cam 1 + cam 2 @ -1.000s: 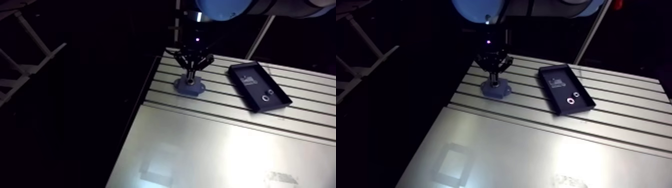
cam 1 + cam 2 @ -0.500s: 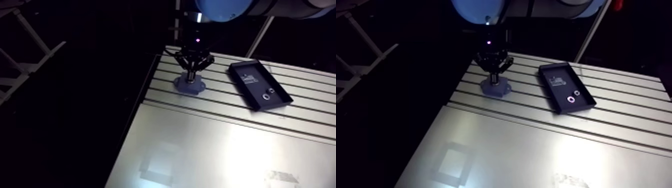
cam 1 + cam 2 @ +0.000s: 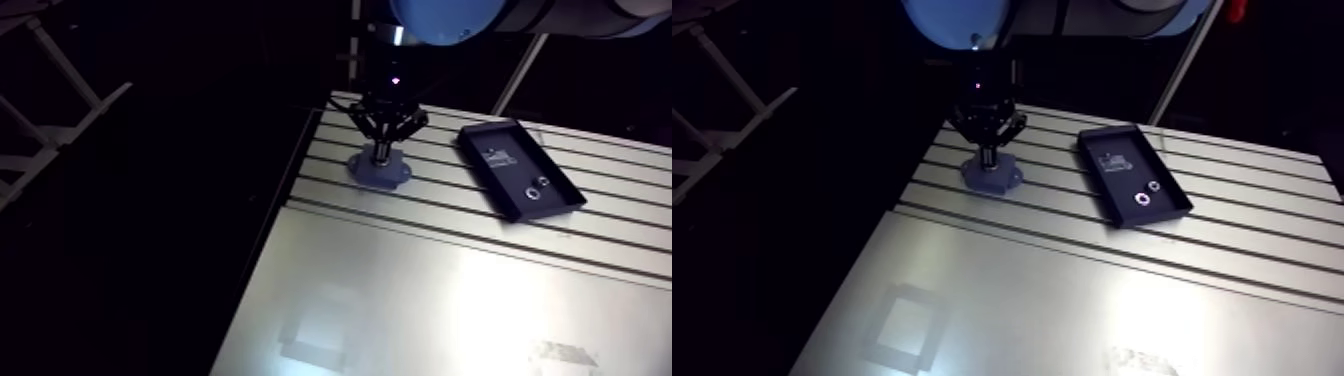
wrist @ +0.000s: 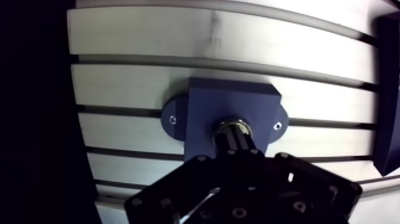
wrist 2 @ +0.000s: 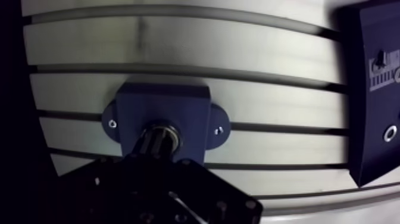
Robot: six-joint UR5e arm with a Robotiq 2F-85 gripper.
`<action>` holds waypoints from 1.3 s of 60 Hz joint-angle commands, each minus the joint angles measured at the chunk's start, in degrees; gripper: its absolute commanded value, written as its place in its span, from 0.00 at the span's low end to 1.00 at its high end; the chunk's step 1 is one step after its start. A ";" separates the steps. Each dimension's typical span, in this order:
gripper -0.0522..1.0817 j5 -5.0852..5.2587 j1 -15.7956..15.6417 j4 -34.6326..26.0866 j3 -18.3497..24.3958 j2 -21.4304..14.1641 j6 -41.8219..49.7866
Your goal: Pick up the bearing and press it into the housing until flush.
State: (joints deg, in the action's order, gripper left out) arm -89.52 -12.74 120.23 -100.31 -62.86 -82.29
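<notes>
Wrist view looks down past the gripper (image 4: 233,137) onto the blue housing (image 4: 202,110), which sits on the slotted table (image 4: 137,36). The fingers look squeezed together with no gap that I can see. Their tips rest on top of the bearing (image 4: 221,126) and do not grip it by the sides. The bearing is a shiny ring. It sits in the round hole in the middle of the housing, right under the fingertips.

I think we are at the pushing step. Here is what could go wrong. If the tips push on one side of the ring and not the middle, the ring could tip and get stuck crooked in the hole. If I push too hard on a crooked ring, it could scratch the hole or jam for good. The tips are narrow, so they could also slip off the ring. I cannot tell if screws hold the two ears of the housing down. If nothing does, the block could slide along the table. The fingers hide part of the ring, so I cannot tell if it is flush yet.

The bearing lies flat, with its hole pointing straight up at the gripper. It is round, so it has no long side. The housing's long side runs left to right, along the slots. A dark tray (image 5: 372,137) lies well apart on the right.
</notes>
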 commanded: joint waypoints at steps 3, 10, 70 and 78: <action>0.93 0.00 0.08 0.15 -0.02 -0.02 -0.10; 0.93 0.01 -0.01 0.15 -0.27 -0.02 -0.10; 0.92 -0.26 -0.45 0.23 -0.73 0.07 -0.46; 0.92 -0.26 -0.45 0.23 -0.73 0.07 -0.53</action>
State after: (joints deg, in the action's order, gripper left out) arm -89.78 -13.18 120.45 -101.02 -62.87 -82.73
